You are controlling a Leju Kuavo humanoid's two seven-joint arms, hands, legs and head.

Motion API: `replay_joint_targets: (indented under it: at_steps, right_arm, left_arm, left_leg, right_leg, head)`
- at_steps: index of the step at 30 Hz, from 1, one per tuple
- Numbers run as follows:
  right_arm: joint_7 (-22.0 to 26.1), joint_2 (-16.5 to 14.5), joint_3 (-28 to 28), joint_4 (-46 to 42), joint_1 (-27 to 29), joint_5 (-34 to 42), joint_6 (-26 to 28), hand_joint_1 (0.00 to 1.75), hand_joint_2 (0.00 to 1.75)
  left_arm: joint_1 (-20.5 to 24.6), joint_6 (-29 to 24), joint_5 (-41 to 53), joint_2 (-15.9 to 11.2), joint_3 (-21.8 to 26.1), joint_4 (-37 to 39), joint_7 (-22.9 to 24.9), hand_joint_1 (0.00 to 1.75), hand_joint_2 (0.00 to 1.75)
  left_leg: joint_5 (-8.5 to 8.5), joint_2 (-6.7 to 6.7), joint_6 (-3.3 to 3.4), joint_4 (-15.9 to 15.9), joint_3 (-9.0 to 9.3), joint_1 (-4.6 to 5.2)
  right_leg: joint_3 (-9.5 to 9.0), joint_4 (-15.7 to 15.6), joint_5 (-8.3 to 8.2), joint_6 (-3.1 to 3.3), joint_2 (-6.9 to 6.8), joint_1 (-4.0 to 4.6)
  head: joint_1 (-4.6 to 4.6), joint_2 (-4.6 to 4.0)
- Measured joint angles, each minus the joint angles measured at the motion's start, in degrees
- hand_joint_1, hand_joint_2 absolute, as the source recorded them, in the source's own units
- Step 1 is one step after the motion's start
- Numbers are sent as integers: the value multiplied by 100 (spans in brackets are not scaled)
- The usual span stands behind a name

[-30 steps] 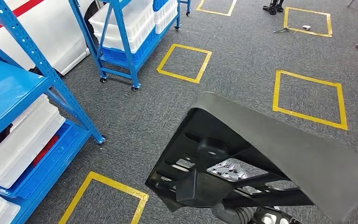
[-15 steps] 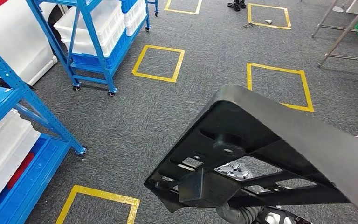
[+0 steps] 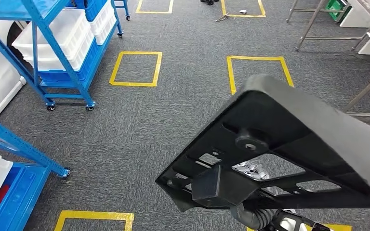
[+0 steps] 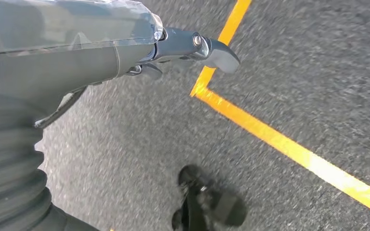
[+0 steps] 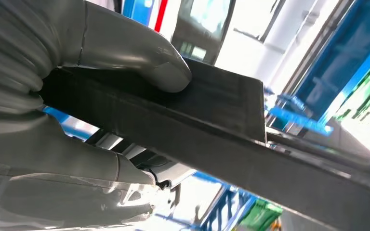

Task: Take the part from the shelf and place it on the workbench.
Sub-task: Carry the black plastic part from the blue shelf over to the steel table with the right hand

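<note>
- Above the grey carpet (image 3: 164,125), at the lower right of the head view, the black part (image 3: 289,144) is carried in the air, well apart from the blue shelves (image 3: 53,53).
- The part is a broad, flat plastic panel with a smooth matte top face, rounded corners, and a ribbed underside with open slots and a round boss.
- Its long axis runs from the left down toward the near right, and it is tilted so the ribbed underside faces the camera.
- The right hand (image 5: 67,101) grips the part's edge, its thick grey thumb pressed on one face and its fingers wrapped beneath.
- The left hand (image 4: 173,50) holds nothing and hangs over the carpet, above a strip of yellow tape (image 4: 279,139); its fingers are open, but their spread cannot be told.
- White plastic bins (image 3: 62,33) sit on the blue shelves.
</note>
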State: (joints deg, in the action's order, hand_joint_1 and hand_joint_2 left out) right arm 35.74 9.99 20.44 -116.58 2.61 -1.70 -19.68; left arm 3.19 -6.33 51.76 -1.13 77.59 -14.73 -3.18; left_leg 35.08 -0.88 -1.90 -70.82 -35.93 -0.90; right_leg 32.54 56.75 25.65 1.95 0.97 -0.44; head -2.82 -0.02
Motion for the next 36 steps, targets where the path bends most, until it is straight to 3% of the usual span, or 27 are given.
replay_joint_targets:
  at_steps: [1,2,4,6,8,10,12,14,16,17,18,19,21,23,25,26,28,30,32,33,34,36]
  right_arm:
    - [1,0,-10,-1,33,-4,4,166,175]
    - [1,0,-17,-1,62,-16,16,166,175]
    - [1,0,-22,-18,112,-72,100,166,175]
    - [0,0,-22,-58,149,-172,262,166,175]
    - [0,-1,-16,-113,184,-295,405,166,175]
    - [0,-4,12,-151,214,-408,478,166,175]
    - [1,-7,61,-164,232,-470,496,166,175]
    - [1,-7,115,-169,243,-485,484,166,175]
    - [1,-7,161,-168,255,-485,475,166,175]
    - [0,-7,183,-168,259,-485,473,166,175]
    - [0,-6,202,-167,260,-484,473,166,175]
    - [0,-6,220,-167,257,-480,472,166,175]
    - [0,-4,255,-161,214,-462,464,166,175]
    - [1,1,287,-140,133,-433,455,166,175]
    - [1,24,310,-104,64,-375,445,166,175]
    - [1,41,318,-86,40,-332,432,166,175]
    - [0,69,341,-47,-25,-246,384,166,175]
    - [0,82,379,7,-91,-205,333,166,175]
    - [0,88,422,77,-138,-189,296,166,175]
    - [1,90,440,112,-164,-175,285,166,175]
    - [1,91,453,145,-195,-159,280,166,175]
    - [1,92,464,201,-268,-134,281,166,175]
  left_arm:
    - [-9,5,-4,-21,1,0,-4,0,175]
    - [-14,10,-6,-33,1,0,-10,0,175]
    - [-13,33,11,-55,1,-1,-37,0,175]
    - [-6,85,51,-88,-1,-2,-81,0,175]
    - [13,151,91,-124,-2,-2,-110,0,175]
    - [55,205,118,-149,-7,-2,-114,0,175]
    - [94,233,129,-160,-10,-2,-113,0,175]
    - [91,246,127,-163,-11,-2,-109,0,175]
    - [68,256,119,-163,-10,-2,-105,0,175]
    - [63,259,117,-163,-10,-2,-104,0,175]
    - [66,261,116,-162,-9,-2,-104,0,175]
    - [72,265,116,-160,-10,-1,-102,0,175]
    - [80,274,127,-151,-10,1,-98,0,175]
    - [86,290,150,-144,-11,2,-91,0,175]
    - [110,320,178,-139,-15,4,-65,0,175]
    - [130,335,190,-138,-18,7,-40,0,175]
    - [155,344,196,-137,-22,11,20,0,175]
    - [139,330,180,-138,-22,15,58,0,175]
    - [109,312,161,-132,-22,21,72,0,175]
    - [101,310,156,-127,-22,26,69,0,175]
    - [99,314,152,-124,-22,30,62,0,175]
    - [104,338,153,-123,-22,33,40,0,175]
  left_leg:
    - [58,29,-12,-263,-137,-1]
    - [-11,39,-16,-300,-172,-3]
    - [-422,110,-8,262,50,-19]
    - [-738,358,21,1011,363,-47]
    - [-783,493,66,1294,477,-43]
    - [-804,387,135,1326,488,-35]
    - [-835,262,220,1367,501,-46]
    - [-839,117,274,1385,504,-36]
    - [-828,-39,287,1382,500,-20]
    - [-820,-114,285,1381,503,-16]
    - [-811,-181,278,1381,512,-15]
    - [-798,-242,266,1381,529,-15]
    - [-762,-350,219,1377,573,3]
    - [-731,-451,161,1373,602,27]
    - [-714,-537,99,1384,629,32]
    - [-684,-487,66,1363,639,24]
    - [-477,-237,14,1068,528,1]
    - [-125,-17,-8,372,196,-11]
    - [8,28,-15,-165,-89,-13]
    - [-98,40,-12,-139,-101,-16]
    - [-297,65,-6,106,-11,-22]
    - [-680,257,14,867,299,-43]
  right_leg:
    - [1,7,1,1,75,2]
    - [-1,16,4,-2,152,3]
    - [-13,41,16,-20,304,3]
    - [2,88,36,-62,437,13]
    - [52,117,33,-128,556,16]
    - [92,118,18,-205,635,-1]
    - [189,311,149,-266,403,1]
    - [505,962,509,-315,55,0]
    - [870,1676,784,-351,-51,-22]
    - [935,1792,770,-359,-66,-31]
    - [872,1665,644,-357,-86,-35]
    - [692,1324,447,-342,-134,-33]
    - [252,492,134,-273,-359,8]
    - [76,128,65,-199,-465,59]
    - [90,113,53,-142,-335,68]
    - [83,89,37,-113,-279,55]
    - [60,42,4,-53,-173,22]
    - [65,37,-5,-18,-60,24]
    - [66,44,-8,-4,84,29]
    - [62,51,-6,-6,162,28]
    - [55,61,-3,-13,238,26]
    - [56,100,13,-49,372,27]
  head:
    - [0,0]
    - [0,0]
    - [0,0]
    - [1,0]
    - [1,0]
    - [1,0]
    - [2,0]
    - [2,0]
    - [2,0]
    - [2,0]
    - [2,0]
    - [2,0]
    - [2,0]
    - [2,0]
    - [2,0]
    - [2,0]
    - [1,0]
    - [1,0]
    - [1,0]
    - [1,0]
    - [1,0]
    - [2,0]
